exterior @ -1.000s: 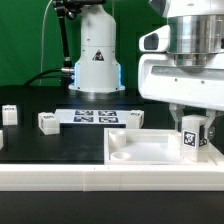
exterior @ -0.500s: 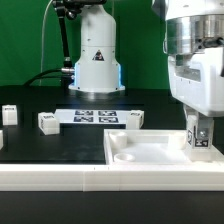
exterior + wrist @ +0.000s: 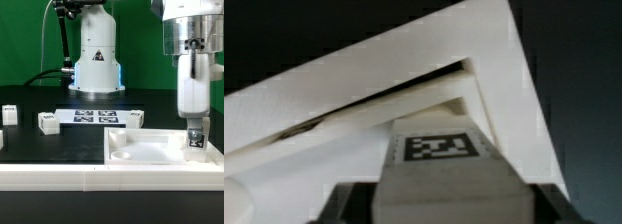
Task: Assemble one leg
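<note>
My gripper [image 3: 196, 138] is shut on a small white leg [image 3: 196, 141] with a tag on its face, holding it upright at the near right corner of the large white square panel [image 3: 150, 152] in the exterior view. In the wrist view the leg [image 3: 443, 165] fills the middle between the dark fingers [image 3: 349, 205], its tagged end pointing into the panel's corner [image 3: 473, 70]. Four white blocks lie on the black table: two at the exterior view's left edge [image 3: 9, 114], one beside them [image 3: 47, 121], one behind the panel [image 3: 132, 118].
The marker board [image 3: 92, 115] lies flat behind the panel. A white robot base [image 3: 95, 60] stands at the back before a green screen. A white ledge [image 3: 60, 178] runs along the table's front edge.
The wrist has turned about its vertical axis, so the wide gripper body now shows narrow. The held leg has stayed at the panel's corner.
</note>
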You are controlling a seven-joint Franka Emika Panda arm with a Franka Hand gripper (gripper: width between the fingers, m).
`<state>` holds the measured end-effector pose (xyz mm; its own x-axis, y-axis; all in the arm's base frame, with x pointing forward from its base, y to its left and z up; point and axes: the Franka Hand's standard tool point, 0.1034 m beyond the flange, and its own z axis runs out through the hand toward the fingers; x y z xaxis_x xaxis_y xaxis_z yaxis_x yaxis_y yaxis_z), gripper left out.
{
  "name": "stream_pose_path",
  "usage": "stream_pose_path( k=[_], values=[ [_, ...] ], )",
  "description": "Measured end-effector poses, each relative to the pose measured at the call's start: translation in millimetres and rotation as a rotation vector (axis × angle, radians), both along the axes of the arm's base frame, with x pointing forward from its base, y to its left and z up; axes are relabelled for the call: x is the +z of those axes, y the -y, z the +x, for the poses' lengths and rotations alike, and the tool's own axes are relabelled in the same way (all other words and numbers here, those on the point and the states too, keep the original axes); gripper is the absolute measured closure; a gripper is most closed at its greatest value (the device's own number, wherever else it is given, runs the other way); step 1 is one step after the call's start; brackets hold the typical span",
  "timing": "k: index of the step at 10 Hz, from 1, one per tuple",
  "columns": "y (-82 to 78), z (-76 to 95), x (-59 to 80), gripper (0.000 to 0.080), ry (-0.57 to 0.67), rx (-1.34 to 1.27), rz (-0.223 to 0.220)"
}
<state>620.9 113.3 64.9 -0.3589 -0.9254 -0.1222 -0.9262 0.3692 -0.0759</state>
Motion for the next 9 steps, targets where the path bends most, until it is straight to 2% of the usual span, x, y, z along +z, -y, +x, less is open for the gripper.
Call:
stream_pose_path(
  k=[1,3,7,9],
  values=[
    [-0.5,-0.2,-0.2,0.0426,0.001,0.019,-0.002],
    [7.8,1.6,0.1,0.018,0.017,0.186,-0.023],
    [7.8,2.0,0.2,0.0151,0.039,0.427,-0.052],
    [7.5,1.9,0.1,0.0151,0.038,0.423,-0.051]
  ],
)
